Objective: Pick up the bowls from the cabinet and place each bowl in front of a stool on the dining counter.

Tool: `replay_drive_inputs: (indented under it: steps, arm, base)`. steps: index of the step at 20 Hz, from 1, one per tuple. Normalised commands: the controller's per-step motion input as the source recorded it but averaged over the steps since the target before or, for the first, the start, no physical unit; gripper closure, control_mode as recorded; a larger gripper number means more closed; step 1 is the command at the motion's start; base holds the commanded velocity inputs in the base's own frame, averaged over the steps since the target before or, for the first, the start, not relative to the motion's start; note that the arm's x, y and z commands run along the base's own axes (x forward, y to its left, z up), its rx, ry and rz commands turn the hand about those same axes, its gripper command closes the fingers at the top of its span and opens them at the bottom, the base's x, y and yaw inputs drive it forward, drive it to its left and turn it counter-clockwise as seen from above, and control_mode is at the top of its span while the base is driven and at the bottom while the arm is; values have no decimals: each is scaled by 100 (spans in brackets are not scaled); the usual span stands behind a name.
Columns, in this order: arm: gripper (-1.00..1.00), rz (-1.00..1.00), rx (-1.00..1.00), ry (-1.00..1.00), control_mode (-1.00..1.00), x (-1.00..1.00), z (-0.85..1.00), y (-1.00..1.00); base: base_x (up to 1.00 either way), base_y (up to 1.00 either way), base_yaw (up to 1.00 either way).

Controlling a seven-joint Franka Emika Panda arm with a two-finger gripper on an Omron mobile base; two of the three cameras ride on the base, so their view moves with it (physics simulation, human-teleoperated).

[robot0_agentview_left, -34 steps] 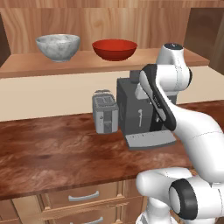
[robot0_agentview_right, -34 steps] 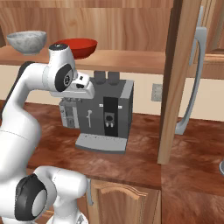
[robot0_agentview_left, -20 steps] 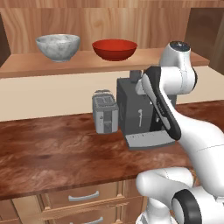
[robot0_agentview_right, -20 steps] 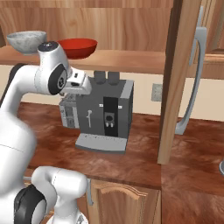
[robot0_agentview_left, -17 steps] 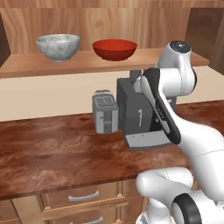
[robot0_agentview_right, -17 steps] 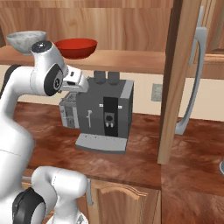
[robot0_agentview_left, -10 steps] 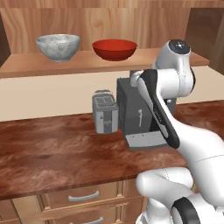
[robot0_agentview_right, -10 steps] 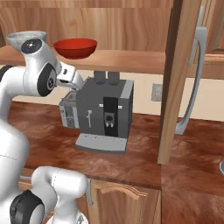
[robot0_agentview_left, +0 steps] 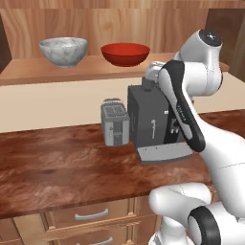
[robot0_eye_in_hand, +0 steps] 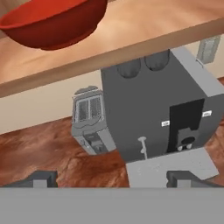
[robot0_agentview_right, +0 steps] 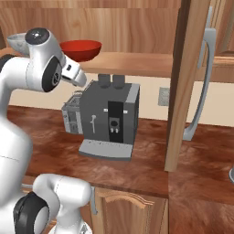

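Two bowls rest on the cabinet shelf (robot0_agentview_left: 72, 72): a grey-white marbled one (robot0_agentview_left: 63, 50) on the left and a glossy red one (robot0_agentview_left: 125, 53) to its right. In the hand view the red bowl (robot0_eye_in_hand: 54, 22) fills the top left, seen from above the shelf edge. My gripper (robot0_eye_in_hand: 113, 178) is open and empty, its fingertips (robot0_eye_in_hand: 41, 177) spread wide, just below and in front of the shelf, above the coffee machine. In the right base view my arm covers part of the marbled bowl (robot0_agentview_right: 16, 41). The stool and the dining counter are out of view.
A dark grey coffee machine (robot0_agentview_left: 150, 119) and a silver toaster (robot0_agentview_left: 115, 123) stand on the brown wood counter (robot0_agentview_left: 57, 167) under the shelf. The open cabinet door (robot0_agentview_right: 187, 82) with a long metal handle (robot0_agentview_right: 201, 91) juts out on the right. Drawers (robot0_agentview_left: 91, 215) sit below.
My arm has swung upward, bringing the hand from the coffee machine's height to the shelf edge below the red bowl. The bowls have not moved and the gripper stays open.
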Motion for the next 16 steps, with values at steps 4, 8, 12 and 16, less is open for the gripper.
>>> replay_drive_inputs:
  steps: [4,8,12,16]
  arm:
    - [-100,0,2,-9,-100,4,49,0]
    - [-100,0,0,-12,-100,7,33,0]
    - [-100,0,0,-13,-100,13,22,0]
    - [-100,0,0,-11,-100,19,4,0]
  base:
    - [0,0,0]
    - [0,0,0]
    - [0,0,0]
    - [0,0,0]
